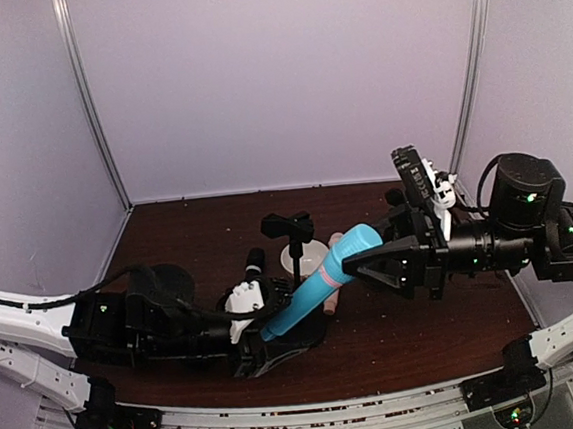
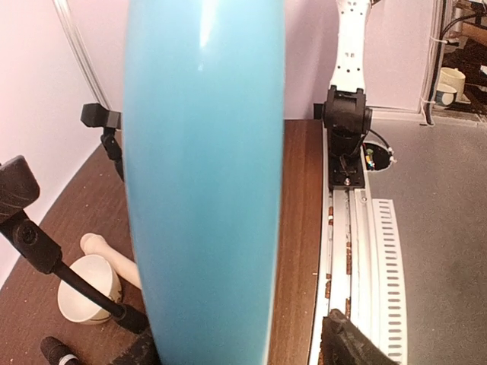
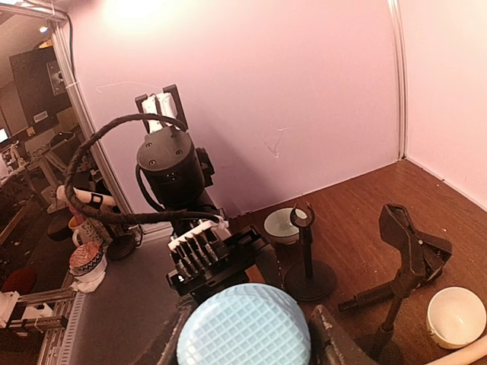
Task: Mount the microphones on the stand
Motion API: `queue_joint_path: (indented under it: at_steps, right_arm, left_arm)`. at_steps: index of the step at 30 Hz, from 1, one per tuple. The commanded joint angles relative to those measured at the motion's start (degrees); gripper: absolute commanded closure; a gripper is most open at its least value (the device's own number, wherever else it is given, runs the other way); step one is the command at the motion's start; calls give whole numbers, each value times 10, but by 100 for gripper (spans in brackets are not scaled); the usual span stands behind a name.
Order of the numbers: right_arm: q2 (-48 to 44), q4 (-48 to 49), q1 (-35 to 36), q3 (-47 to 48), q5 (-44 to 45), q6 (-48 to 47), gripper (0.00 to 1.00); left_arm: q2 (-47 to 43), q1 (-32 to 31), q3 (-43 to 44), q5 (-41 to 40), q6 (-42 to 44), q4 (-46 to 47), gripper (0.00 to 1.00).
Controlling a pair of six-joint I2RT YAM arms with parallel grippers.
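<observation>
Light-blue glossy plastic: the blue mic (image 1: 318, 290) hangs tilted above the table (image 1: 408, 336). Its head end is up in my right pincer (image 1: 356, 261) and its tail is down between the fingers of my left pincer (image 1: 268, 328). My right is clamped on it at the head end; from that wrist the woven grille fills the space between my fingers (image 3: 335, 346). My left stands loosened around the barrel. From that wrist, one finger (image 2: 350, 346) shows a clear gap to the shell, so I judge the weight is on my right alone.

The mic looks stiff and light, top-heavy if anything. Its smooth shell could slide or twist in a two-finger pinch. The grille may dent, so I would hold the barrel just below the head and leave the lower barrel free for the clip.

Ahead of my right fingertips and lower down is the stand (image 3: 411, 255), its clip empty. The black mic (image 1: 254, 263) lies just beyond my left pincer. The cream mic (image 2: 106, 255) lies on the table beside a bowl (image 2: 85, 290), below my right pincer.
</observation>
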Motion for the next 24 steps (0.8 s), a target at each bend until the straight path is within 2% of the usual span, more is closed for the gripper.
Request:
queue_joint_path:
  at_steps: [1, 6, 8, 10, 14, 19, 24]
  right_arm:
    - [11, 33, -3, 5, -29, -3, 73]
    - [17, 43, -4, 8, -33, -7, 73]
    - [18, 45, -4, 8, -36, -8, 73]
    - [17, 47, -4, 6, -53, -18, 73]
    - [17, 44, -4, 5, -122, -59, 73]
    - [35, 23, -4, 19, -201, -101, 72]
    - [39, 36, -4, 19, -217, -110, 71]
  left_arm:
    - [-1, 0, 13, -13, 5, 16, 39]
    - [-19, 0, 5, -7, 10, 2, 49]
    - [-30, 0, -1, -12, 7, -2, 47]
    - [-42, 0, -8, -11, -3, -4, 39]
    - [-66, 12, -22, 96, -6, -11, 31]
    - [-59, 23, -13, 179, -4, -36, 33]
    - [-50, 24, -9, 216, 2, -41, 40]
